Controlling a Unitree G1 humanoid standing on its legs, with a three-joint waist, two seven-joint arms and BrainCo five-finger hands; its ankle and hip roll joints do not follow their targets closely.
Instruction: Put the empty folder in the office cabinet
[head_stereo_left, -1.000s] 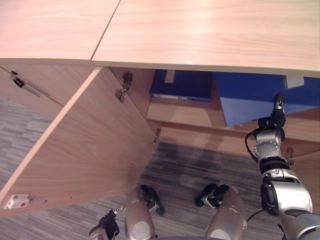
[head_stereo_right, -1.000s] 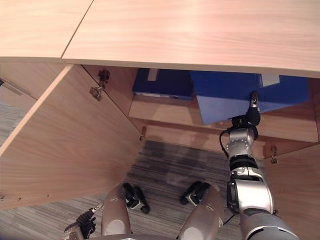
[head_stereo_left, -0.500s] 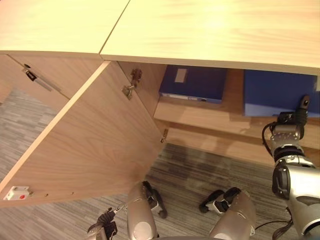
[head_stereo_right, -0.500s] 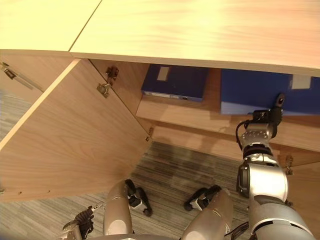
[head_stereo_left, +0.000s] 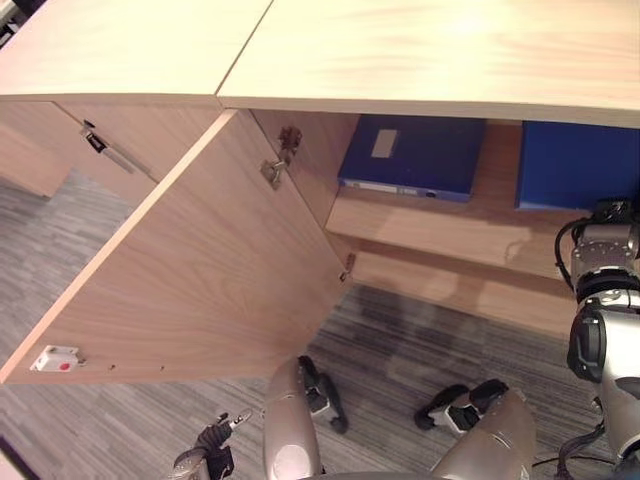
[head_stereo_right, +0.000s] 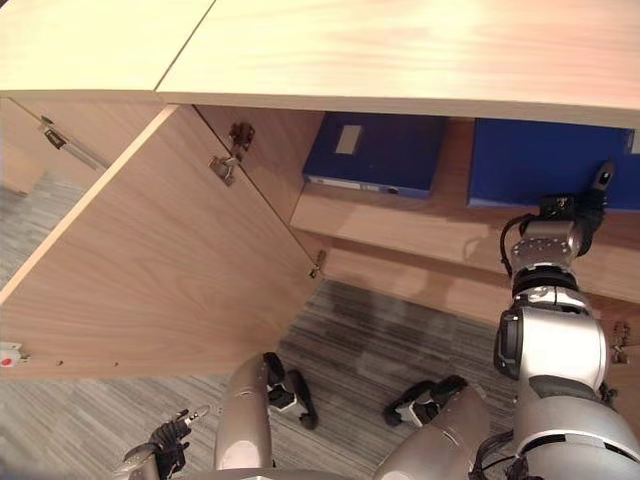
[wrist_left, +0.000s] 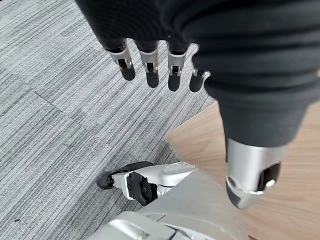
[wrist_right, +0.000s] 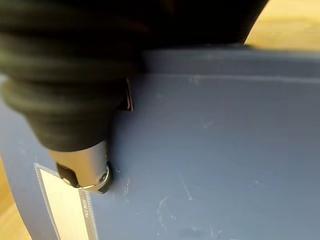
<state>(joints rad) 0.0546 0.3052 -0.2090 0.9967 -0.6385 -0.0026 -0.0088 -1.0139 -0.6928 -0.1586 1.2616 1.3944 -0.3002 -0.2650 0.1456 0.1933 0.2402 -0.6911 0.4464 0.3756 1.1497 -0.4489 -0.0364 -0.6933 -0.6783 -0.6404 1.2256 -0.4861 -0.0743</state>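
Folder (head_stereo_right: 540, 163) lies flat on the cabinet's shelf (head_stereo_right: 420, 225), right of a second folder (head_stereo_right: 378, 153); the right hand (head_stereo_right: 575, 208) rests against it, grip hidden. Placing looks nearly done; next, draw that hand clear. The left hand (wrist_left: 150, 62) hangs relaxed beside the door (head_stereo_left: 200, 270).

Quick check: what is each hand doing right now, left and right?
Left hand: open, fingers relaxed over the floor, holding nothing.
Right hand: against the blue folder on the cabinet shelf; fingers hidden, cannot tell.
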